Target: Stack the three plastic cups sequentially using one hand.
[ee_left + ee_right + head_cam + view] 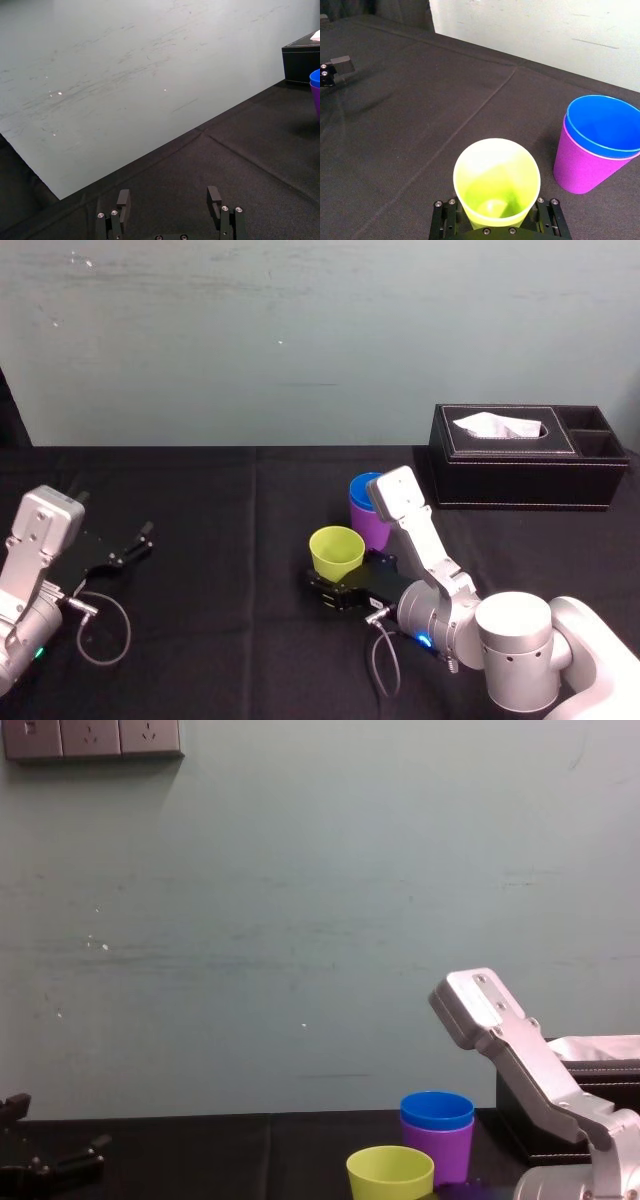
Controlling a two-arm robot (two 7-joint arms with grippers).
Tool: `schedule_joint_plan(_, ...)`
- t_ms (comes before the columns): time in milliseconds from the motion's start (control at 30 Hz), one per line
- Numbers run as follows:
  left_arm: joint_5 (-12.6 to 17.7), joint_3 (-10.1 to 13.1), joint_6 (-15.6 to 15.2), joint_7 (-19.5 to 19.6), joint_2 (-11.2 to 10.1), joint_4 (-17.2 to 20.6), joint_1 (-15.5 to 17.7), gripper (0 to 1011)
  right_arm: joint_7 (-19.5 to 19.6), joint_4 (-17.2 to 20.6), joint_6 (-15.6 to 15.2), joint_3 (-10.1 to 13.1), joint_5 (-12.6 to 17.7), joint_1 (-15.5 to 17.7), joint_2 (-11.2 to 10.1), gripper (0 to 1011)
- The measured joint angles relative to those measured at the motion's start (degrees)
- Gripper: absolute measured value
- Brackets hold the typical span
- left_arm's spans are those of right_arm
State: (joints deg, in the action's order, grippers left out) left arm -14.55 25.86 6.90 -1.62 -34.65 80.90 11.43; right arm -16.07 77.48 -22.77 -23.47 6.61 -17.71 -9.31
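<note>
1. Your right gripper is clamped on the yellow-green cup, one finger on either side of its lower wall.
2. The blue cup sits nested in the purple cup, near the gripper, ahead of it and off toward the tissue box.
3. Raise the held cup above the blue rim, centre it, lower it upright, then let go.
4. Your left gripper is parked well apart, jaws apart.

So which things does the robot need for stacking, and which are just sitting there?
For the job: yellow-green tapered plastic cup, in the right gripper; blue plastic cup nested in purple plastic cup.
Lying about: black rectangular tissue box; parked left gripper.
</note>
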Motion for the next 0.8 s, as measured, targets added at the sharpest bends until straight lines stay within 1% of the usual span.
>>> schedule_joint_plan(500, 0.0, 0.0, 0.0, 0.0, 0.0, 0.0, 0.0, 1000, -0.03, 0.09, 0.07, 0.0, 0.0, 0.05, -0.03, 718)
schedule_joint_plan(633, 0.0, 0.0, 0.0, 0.0, 0.0, 0.0, 0.0, 1000, -0.07, 1.66, 1.1, -0.07, -0.73, 0.33, -0.44, 718)
schedule_joint_plan(800, 0.0, 0.0, 0.0, 0.0, 0.0, 0.0, 0.0, 1000, -1.16, 4.04, 1.38, 0.32, -0.76, 0.14, -1.0, 718)
